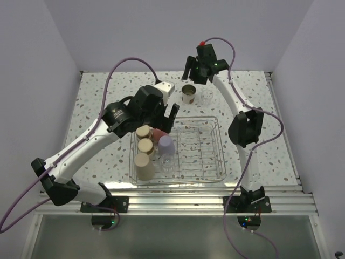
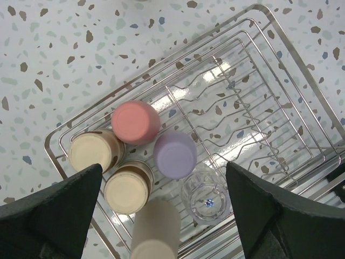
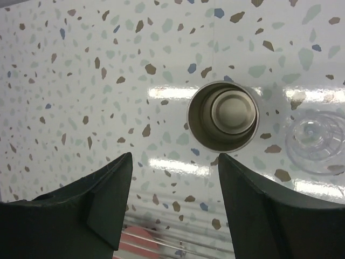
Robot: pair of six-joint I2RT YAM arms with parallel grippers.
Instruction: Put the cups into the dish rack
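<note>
Left pincer (image 2: 164,172) hangs spread above six tumblers (image 2: 135,121) clustered at the silver wire dish rack's (image 2: 280,32) left end, likely saving room. Right pincer (image 3: 174,156), also spread, hovers over the brown metal cup (image 3: 222,115) on the speckled worktop (image 3: 81,81), upper centre, probably next.

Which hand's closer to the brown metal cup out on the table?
Right. The right hand hovers just above and beyond the short brown metallic cup; the left hand is over the silver wire dish rack, at its left end.
</note>
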